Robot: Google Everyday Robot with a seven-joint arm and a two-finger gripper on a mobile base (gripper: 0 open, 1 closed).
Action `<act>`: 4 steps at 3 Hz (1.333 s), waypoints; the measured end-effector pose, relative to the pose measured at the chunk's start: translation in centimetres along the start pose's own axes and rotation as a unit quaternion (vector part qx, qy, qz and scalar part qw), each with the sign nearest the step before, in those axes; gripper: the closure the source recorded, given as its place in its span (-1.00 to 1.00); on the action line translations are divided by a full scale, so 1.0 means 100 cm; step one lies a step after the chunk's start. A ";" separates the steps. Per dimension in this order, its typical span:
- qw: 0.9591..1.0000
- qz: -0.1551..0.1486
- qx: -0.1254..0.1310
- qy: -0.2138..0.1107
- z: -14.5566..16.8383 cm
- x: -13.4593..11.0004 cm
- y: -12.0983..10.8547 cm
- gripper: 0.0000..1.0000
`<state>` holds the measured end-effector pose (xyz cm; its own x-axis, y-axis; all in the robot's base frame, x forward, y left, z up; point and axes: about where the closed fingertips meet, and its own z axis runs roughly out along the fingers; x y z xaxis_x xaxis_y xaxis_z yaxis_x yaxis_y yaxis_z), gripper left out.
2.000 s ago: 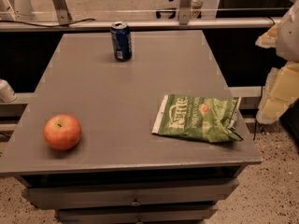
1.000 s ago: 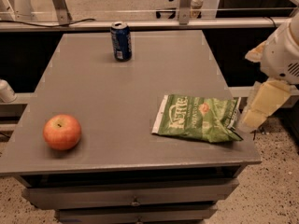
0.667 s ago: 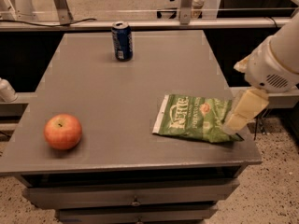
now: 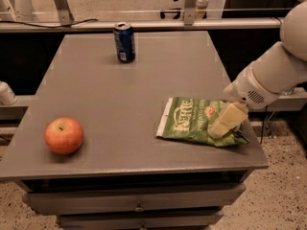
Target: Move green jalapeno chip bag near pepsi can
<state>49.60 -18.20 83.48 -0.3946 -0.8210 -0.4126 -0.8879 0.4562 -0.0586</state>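
Swung in from beyond the table's [image 4: 120,95] right edge, the gripper [image 4: 226,121] now hangs over the right end of the green jalapeno chip bag [image 4: 187,121], apparently lining up a grasp, still mostly open, whether closing or not impossible to tell, well apart from the pepsi can [image 4: 124,42] at the back.

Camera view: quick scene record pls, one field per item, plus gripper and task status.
table: grey, flat top
can: blue, upright, far side, left of centre
chip bag: green, lying flat, near right part of the table, far from the can
apple: red, near left, apart from bag and can
gripper: low over the bag's right end; contact unclear
arm: white, enters from the right
task status: bag not yet near the can
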 end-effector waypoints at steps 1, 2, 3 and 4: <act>0.999 0.029 -0.016 -0.001 0.013 0.006 -0.003 -0.19; 0.999 0.030 -0.017 -0.001 0.009 0.004 -0.003 0.28; 0.999 0.030 -0.017 -0.001 0.004 0.002 -0.003 0.74; 0.999 0.030 -0.017 -0.001 0.004 0.001 -0.003 1.00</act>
<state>49.94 -18.36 83.11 -0.4474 -0.7916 -0.4161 -0.8700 0.4931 -0.0027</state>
